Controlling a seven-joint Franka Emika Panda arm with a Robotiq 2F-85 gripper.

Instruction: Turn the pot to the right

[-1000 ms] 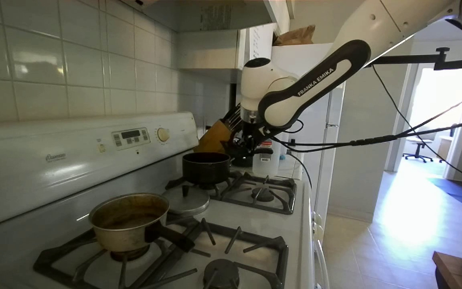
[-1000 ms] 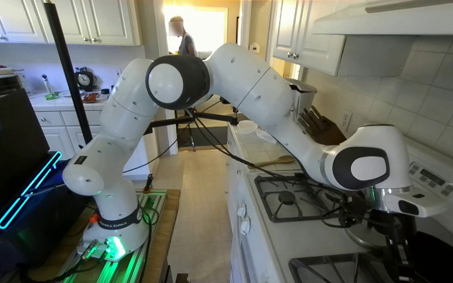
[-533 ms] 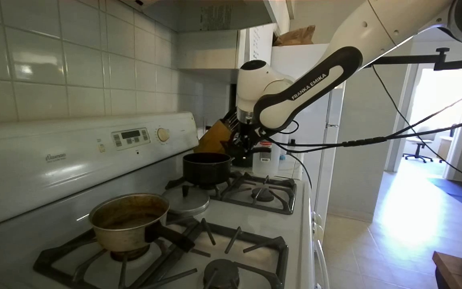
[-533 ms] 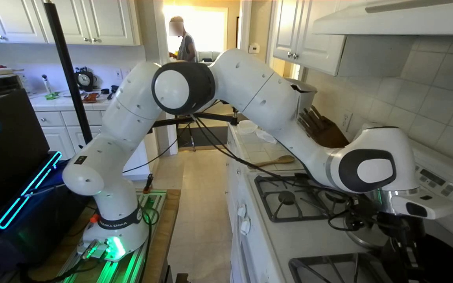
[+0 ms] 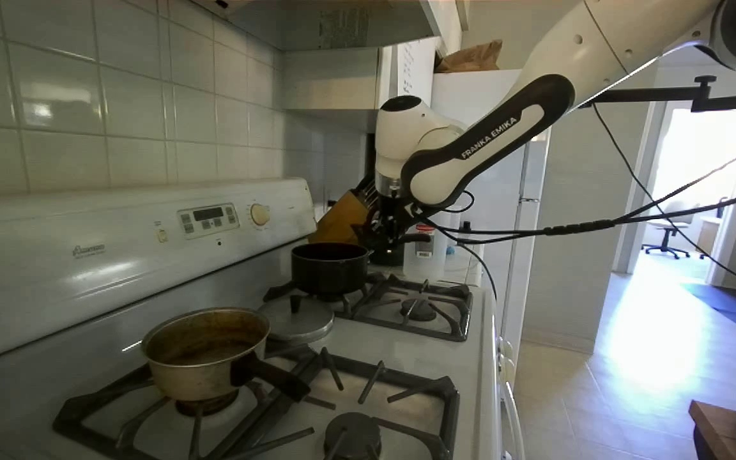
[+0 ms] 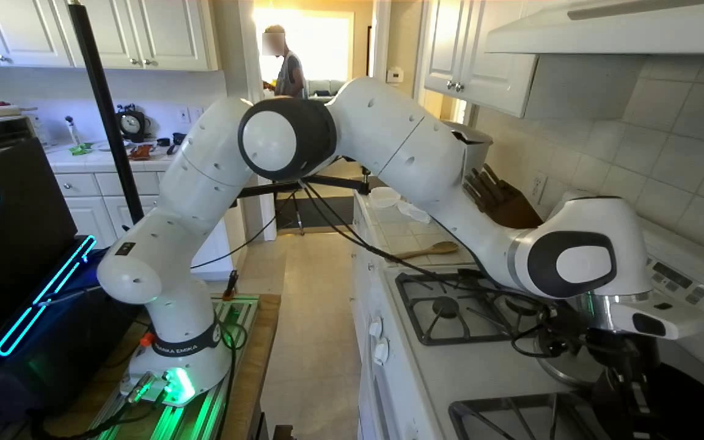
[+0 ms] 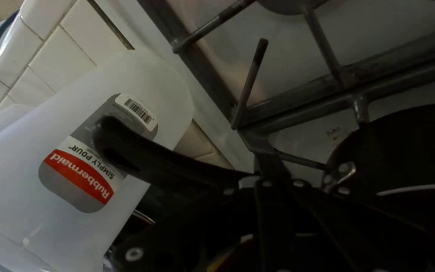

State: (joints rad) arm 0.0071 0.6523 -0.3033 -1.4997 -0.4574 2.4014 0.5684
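The black pot (image 5: 328,271) stands on a rear burner of the stove. It also shows at the lower right in an exterior view (image 6: 694,403) and at the right of the wrist view (image 7: 402,151). Its long black handle (image 5: 420,238) points toward the white jug; the handle's end also shows in the wrist view (image 7: 145,155). My gripper (image 7: 263,187) is down at the handle, beside the pot. The handle runs past the dark jaws. The fingers are shut and do not clamp it. The gripper shows in both exterior views (image 5: 388,237) (image 6: 636,403).
A tan metal pot (image 5: 192,382) stands on another rear burner. A metal lid (image 5: 298,322) lies between the pots. Burner grates (image 5: 416,310) cover the stove. A white Rubbermaid jug (image 7: 77,158) and a knife block (image 5: 340,220) stand beyond the black pot.
Between one second and half a second ago, the arm shifts slightly toward the stove's back panel. The handle's end shifts slightly with it, and the black pot moves very little. Since then almost nothing changes.
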